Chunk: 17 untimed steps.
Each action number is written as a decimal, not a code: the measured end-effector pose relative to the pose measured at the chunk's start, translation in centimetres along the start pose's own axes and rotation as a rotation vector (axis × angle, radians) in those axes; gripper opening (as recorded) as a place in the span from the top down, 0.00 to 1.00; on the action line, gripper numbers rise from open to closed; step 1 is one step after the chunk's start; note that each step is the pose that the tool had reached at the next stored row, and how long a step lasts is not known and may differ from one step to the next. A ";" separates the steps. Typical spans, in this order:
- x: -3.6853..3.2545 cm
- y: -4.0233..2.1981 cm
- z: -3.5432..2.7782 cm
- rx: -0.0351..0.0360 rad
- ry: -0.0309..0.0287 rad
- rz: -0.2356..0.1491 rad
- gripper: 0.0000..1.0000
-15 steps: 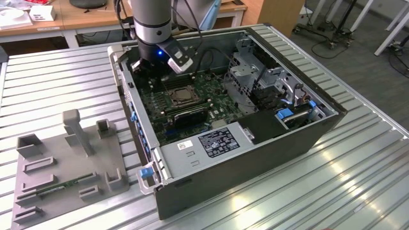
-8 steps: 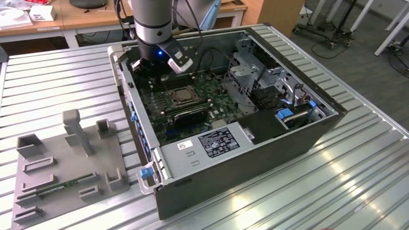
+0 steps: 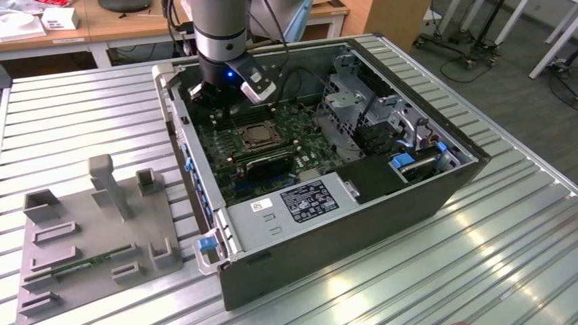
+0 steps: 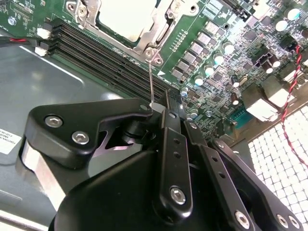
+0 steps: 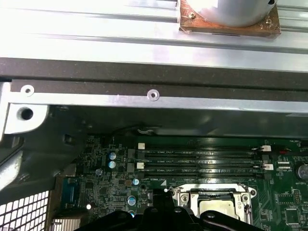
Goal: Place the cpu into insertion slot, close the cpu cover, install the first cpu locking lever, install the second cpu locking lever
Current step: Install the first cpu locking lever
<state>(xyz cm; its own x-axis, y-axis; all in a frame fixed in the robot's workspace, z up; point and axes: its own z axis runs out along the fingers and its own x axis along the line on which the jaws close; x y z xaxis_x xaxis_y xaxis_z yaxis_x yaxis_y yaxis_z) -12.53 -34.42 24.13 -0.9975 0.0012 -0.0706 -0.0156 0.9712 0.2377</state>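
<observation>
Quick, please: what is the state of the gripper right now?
Gripper: jaws closed, pinching the thin cpu locking lever at their tips.

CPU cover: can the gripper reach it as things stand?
Likely yes: the gripper sits inside the open case, just across the memory slots from the cpu cover, with only a thin wire lever between them.

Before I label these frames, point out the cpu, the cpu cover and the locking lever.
cpu (image 4: pixel 126 19): second wrist view, centre of pale face.
cpu cover (image 5: pixel 214 188): first wrist view, silvery frame rim.
locking lever (image 4: pixel 151 82): second wrist view, middle of thin rod.
</observation>
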 end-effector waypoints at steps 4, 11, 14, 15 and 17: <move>0.11 0.00 -0.01 -0.0001 -0.0006 0.000 0.89; 1.03 -0.03 -0.08 -0.0023 -0.0100 -0.003 0.89; 1.52 -0.02 -0.12 -0.0065 -0.0193 -0.004 0.89; 1.64 -0.02 -0.13 -0.0080 -0.0218 -0.005 0.89; 1.79 -0.02 -0.13 -0.0276 -0.0296 -0.005 0.89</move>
<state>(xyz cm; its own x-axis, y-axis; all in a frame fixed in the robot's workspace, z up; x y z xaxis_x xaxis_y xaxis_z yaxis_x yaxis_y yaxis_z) -14.32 -34.47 24.13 -0.9949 0.0034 -0.1005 -0.0233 0.9643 0.2639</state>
